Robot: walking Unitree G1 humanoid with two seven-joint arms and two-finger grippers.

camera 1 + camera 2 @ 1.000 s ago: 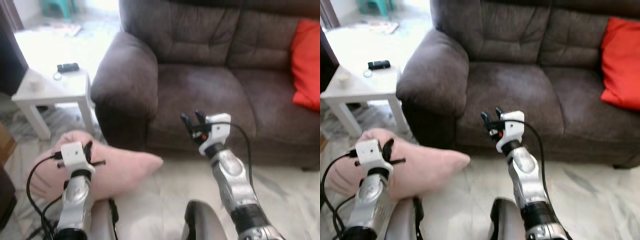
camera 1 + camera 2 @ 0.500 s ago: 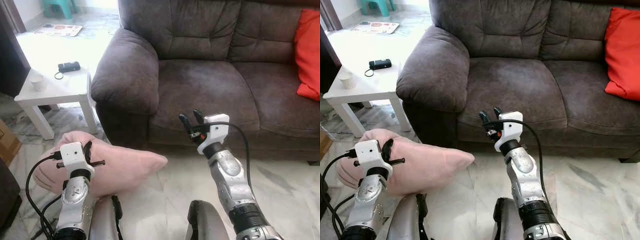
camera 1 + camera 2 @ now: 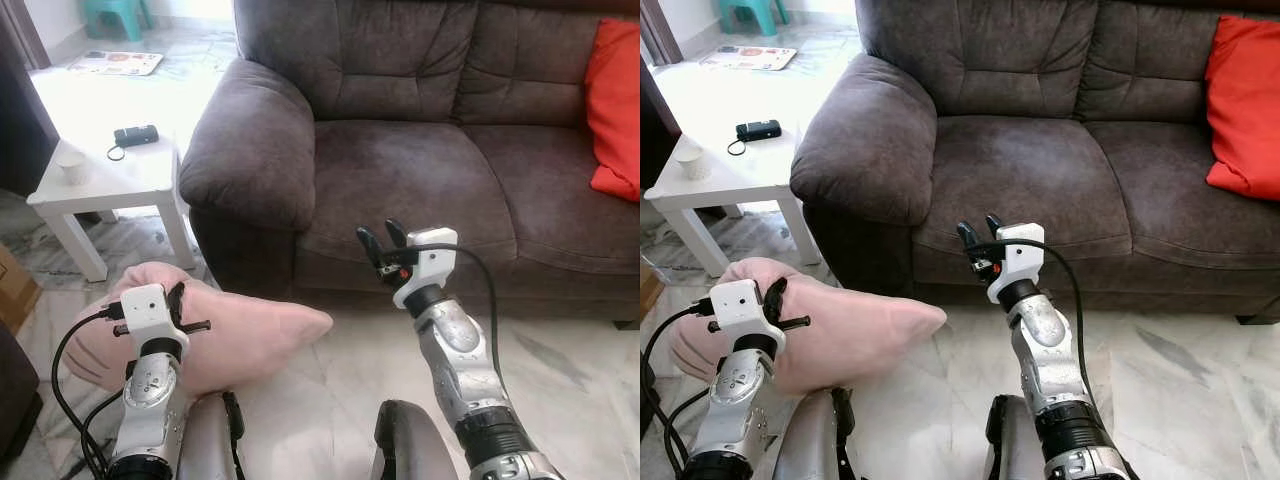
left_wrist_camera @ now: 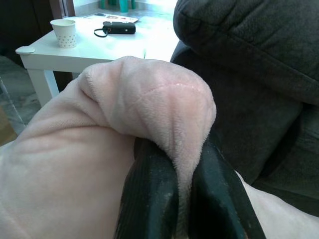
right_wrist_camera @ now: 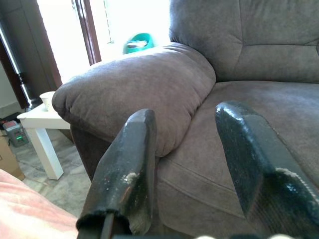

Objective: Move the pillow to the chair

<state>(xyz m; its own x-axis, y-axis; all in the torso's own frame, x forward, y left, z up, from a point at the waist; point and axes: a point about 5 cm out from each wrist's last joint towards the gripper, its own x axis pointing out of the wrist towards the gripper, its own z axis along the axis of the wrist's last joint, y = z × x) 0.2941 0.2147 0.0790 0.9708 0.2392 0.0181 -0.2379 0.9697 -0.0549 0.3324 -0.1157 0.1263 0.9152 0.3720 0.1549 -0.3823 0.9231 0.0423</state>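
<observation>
Red cushion on brown sofa; white side table with paper cup, perhaps a remote.

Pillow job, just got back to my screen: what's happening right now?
The left gripper is shut on a fold of the pink pillow, holding it low in front of the brown sofa, beside the white side table. The right gripper is open and holds nothing, raised in front of the sofa seat. An orange cushion lies on the sofa's right end.
</observation>
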